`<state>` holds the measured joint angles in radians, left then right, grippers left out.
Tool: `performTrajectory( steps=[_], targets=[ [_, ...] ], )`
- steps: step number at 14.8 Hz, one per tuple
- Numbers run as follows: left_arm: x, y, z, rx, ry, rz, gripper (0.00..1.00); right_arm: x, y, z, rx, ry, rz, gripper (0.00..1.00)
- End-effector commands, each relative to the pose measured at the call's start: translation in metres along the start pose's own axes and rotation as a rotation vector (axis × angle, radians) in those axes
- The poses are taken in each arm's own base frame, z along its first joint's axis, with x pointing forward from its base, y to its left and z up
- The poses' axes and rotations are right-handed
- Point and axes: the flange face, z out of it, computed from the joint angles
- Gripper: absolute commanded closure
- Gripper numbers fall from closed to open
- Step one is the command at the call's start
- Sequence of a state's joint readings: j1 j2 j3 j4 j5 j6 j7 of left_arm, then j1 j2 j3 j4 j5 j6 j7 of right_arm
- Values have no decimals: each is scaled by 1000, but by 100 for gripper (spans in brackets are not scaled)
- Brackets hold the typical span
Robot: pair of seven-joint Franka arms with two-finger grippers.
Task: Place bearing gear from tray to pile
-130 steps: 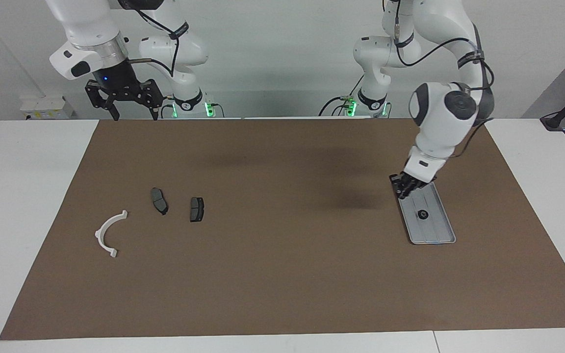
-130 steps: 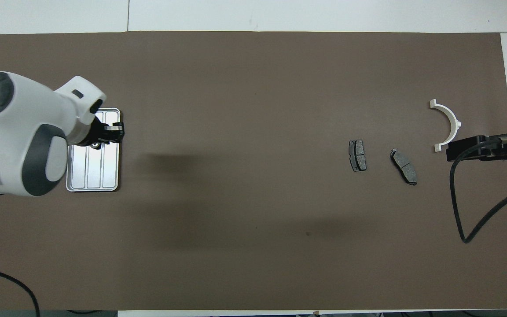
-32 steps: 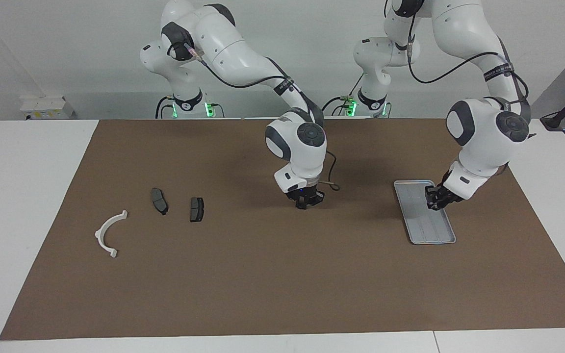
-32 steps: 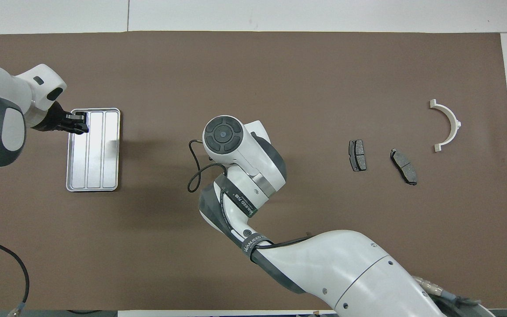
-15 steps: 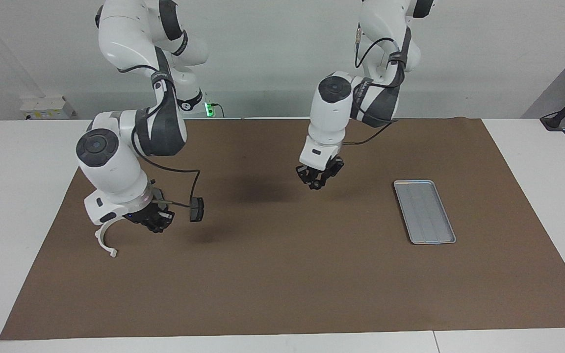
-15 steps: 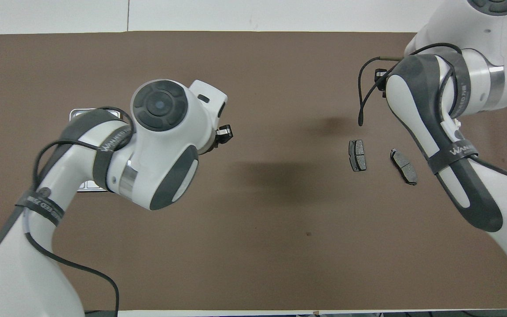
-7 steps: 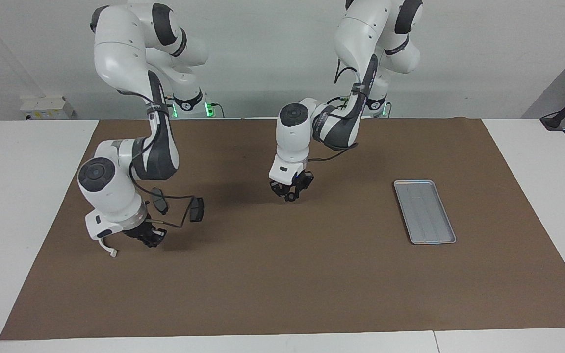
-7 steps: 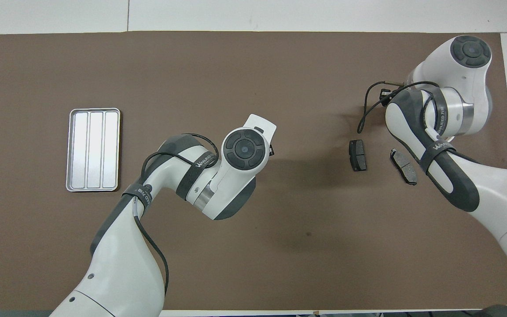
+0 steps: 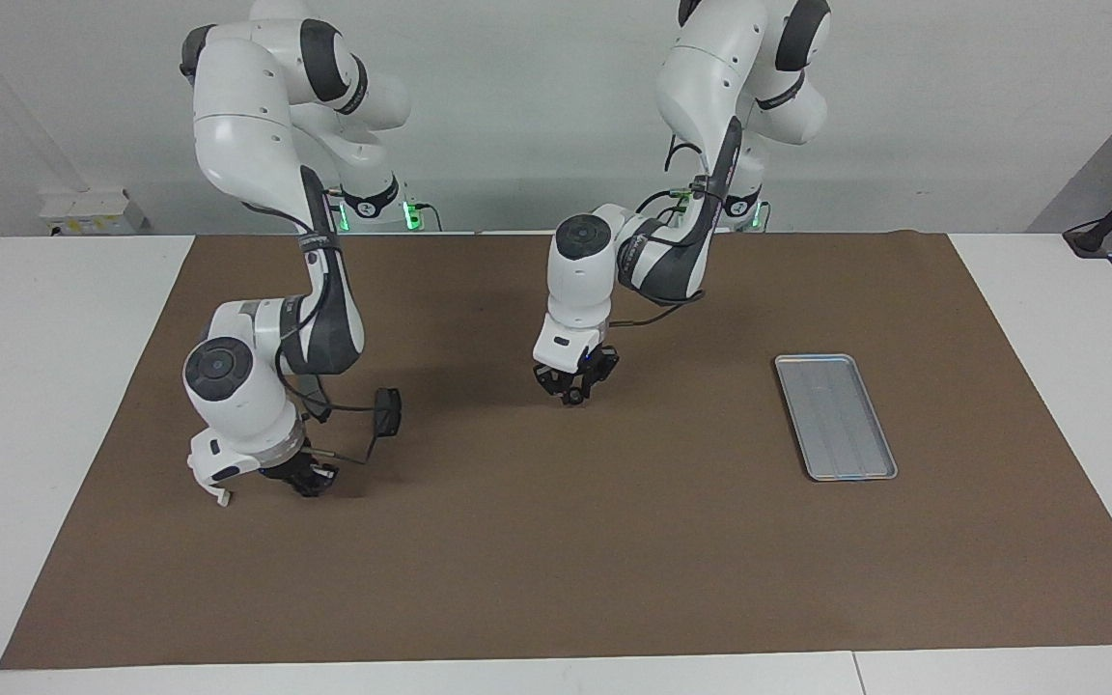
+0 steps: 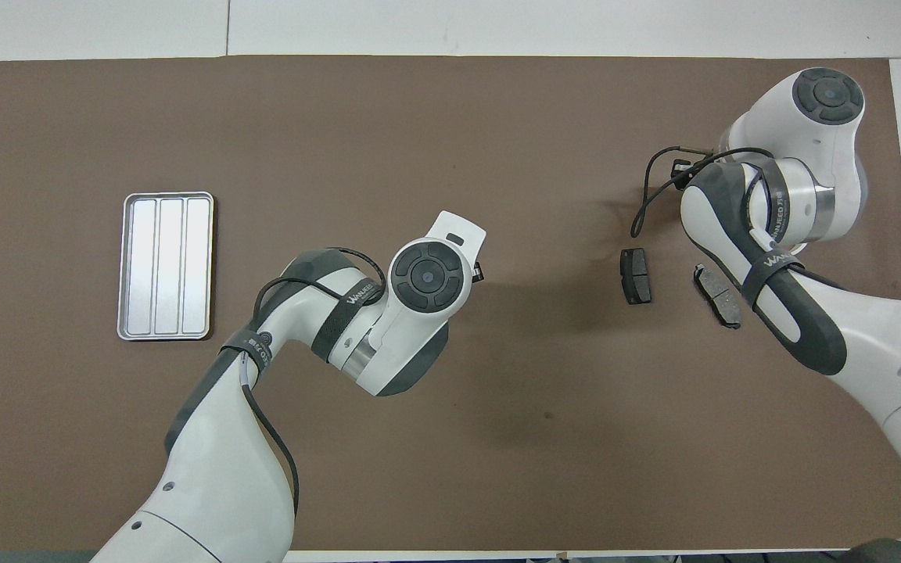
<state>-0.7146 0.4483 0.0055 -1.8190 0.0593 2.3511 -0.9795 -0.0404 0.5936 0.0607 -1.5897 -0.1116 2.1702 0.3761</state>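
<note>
The silver tray [image 9: 836,417] lies at the left arm's end of the mat, and it also shows in the overhead view [image 10: 165,266]; nothing lies in it. The bearing gear shows in neither view. The pile is at the right arm's end: one dark brake pad [image 9: 387,413], a second brake pad [image 10: 716,295], and a white bracket [image 9: 224,498] mostly hidden by the right arm. My right gripper [image 9: 305,480] is down at the mat beside the bracket. My left gripper [image 9: 570,388] is closed on something, low over the middle of the mat.
A brown mat [image 9: 556,560] covers the white table. In the overhead view the right arm's wrist [image 10: 798,203] covers the bracket and the right gripper. The right arm's cable hangs over the pads.
My right gripper has gone lower, toward the mat beside the bracket. My left gripper has moved from the tray to over the middle of the mat. The tray and pads have not moved.
</note>
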Motion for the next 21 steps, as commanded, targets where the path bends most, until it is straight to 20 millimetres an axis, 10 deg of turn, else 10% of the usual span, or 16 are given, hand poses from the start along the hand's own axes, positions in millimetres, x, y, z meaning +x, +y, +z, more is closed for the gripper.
performTrajectory(
  steps=[1, 2, 4, 5, 6, 9, 12, 17, 21],
  targets=[
    [-5, -7, 4, -4, 26, 2, 100, -4, -2, 9, -12, 6, 21, 33],
    [-4, -8, 4, -5, 27, 1, 100, -4, -2, 8, -12, 6, 24, 6],
    [-5, -8, 3, -4, 26, 4, 99, -5, -4, -3, -33, 11, 5, 0],
    [-5, -8, 3, -3, 27, 8, 34, -5, -4, -11, -50, 11, -2, 0],
    [-3, -8, 2, 4, 26, 17, 0, -4, -2, -14, -53, 15, 0, 0],
    [17, -9, -28, 20, 25, 12, 0, 13, 16, -31, -42, 80, -30, 0],
    [55, -43, -115, 6, 41, -1, 0, 16, 12, -36, -30, 124, -63, 0],
    [129, -193, -282, -11, 128, -2, 0, 4, 6, -70, -34, 119, -72, 0],
    [181, -329, -357, 31, 172, 45, 0, -29, -48, -107, -33, 73, 44, 0]
  ],
)
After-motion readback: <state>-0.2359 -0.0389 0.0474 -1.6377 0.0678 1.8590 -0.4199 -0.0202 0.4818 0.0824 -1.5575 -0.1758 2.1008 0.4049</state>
